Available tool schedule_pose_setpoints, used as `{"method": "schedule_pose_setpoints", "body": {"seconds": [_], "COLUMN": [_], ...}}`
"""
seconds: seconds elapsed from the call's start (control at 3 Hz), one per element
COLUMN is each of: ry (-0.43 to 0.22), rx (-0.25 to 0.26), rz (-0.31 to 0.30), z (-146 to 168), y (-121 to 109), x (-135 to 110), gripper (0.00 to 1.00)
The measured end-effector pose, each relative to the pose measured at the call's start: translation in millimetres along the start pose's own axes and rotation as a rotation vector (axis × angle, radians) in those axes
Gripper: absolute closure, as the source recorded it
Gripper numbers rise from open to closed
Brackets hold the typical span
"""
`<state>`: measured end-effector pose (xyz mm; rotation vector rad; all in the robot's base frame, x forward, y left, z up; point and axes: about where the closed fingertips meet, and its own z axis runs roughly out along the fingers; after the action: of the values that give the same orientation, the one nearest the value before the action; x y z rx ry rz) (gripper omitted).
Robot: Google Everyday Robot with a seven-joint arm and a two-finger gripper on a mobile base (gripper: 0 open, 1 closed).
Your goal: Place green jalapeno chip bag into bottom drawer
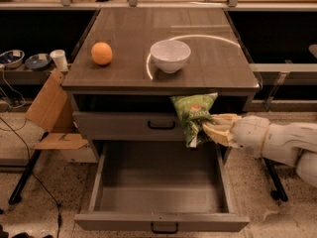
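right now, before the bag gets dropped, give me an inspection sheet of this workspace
surface: wooden cabinet top, a bright ring of light reflected on it
job's things: green jalapeno chip bag held in the air in front of the shut upper drawer, above the right side of the bottom drawer, which is pulled open, nothing seen inside
clutter: orange and white bowl on the top, apart from each other
grippers: hand right of the cabinet front, shut on the bag's lower right edge
cables: black cable on the floor at left
surroundings: cardboard box by the cabinet's left side; white cup on a side shelf
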<state>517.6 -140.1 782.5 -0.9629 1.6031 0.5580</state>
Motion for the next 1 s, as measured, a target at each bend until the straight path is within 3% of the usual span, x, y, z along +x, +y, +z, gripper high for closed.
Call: {"method": "schedule_pose_setpoints", "body": {"seconds": [0.33, 1.0], "ry": [0.017, -0.002], "rx": [-0.016, -0.016], "rz": [-0.023, -0.046], "z": [11.8, 16.4], "y": [19.6, 16.0], "x": [58.8, 49.7], "gripper": [1.00, 1.00]}}
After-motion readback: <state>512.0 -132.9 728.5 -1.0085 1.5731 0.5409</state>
